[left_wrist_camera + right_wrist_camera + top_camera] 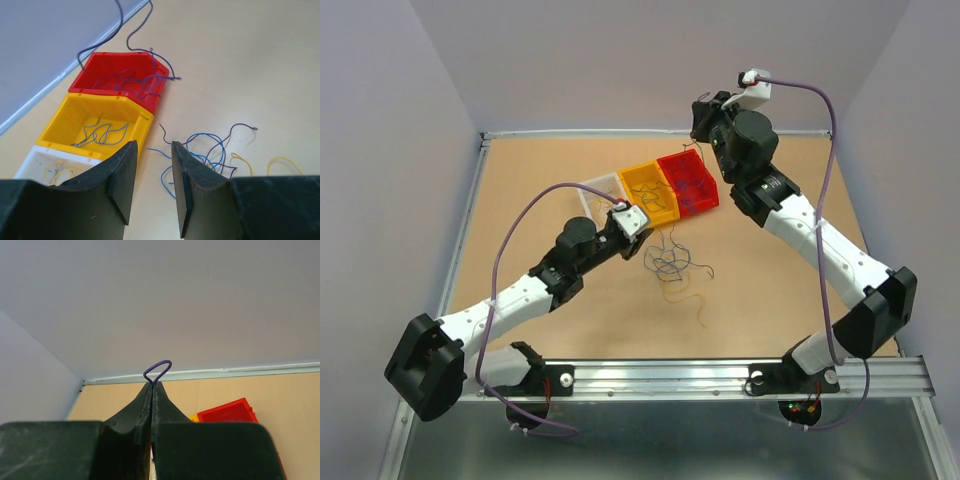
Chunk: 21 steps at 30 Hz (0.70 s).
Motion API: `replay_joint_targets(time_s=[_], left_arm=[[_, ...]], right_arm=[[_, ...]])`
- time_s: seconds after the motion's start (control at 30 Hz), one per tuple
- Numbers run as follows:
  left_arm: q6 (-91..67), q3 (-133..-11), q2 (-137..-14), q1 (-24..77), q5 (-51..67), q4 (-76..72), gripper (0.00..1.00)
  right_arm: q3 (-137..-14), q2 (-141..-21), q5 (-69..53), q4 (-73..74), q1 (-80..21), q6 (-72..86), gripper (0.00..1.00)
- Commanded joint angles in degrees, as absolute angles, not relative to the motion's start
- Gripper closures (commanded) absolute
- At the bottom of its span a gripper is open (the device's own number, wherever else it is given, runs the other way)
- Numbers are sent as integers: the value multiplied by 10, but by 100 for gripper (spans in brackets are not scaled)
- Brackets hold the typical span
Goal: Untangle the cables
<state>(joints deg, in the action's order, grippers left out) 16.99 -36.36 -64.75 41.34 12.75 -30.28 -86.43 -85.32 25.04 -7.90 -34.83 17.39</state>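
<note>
Right gripper (152, 386), jaws clenched, pinches a purple cable (158, 368), probably above the red bin (227, 411); left gripper (153, 146) hangs with jaws released, empty. Lower it inside before opening; the tangle (670, 262) lies on the tabletop (750, 300).

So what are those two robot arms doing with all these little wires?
The two arms seem to be sorting thin wires by colour into bins. The right gripper is shut on a purple wire, raised near the red bin, which holds other purple ones. The left gripper hangs open and empty beside the yellow bin and white bin. A loose tangle of blue, dark and yellow wires lies on the table, not yet sorted.
</note>
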Motion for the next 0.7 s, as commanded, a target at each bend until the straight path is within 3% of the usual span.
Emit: replay_joint_targets(time_s=[0.0, 0.67], left_arm=[[158, -368, -644, 401, 115, -329, 55], [144, -388, -666, 366, 130, -323, 55]], right_arm=[[-911, -877, 237, -123, -314, 193, 99], [-918, -1019, 173, -163, -249, 262, 99]])
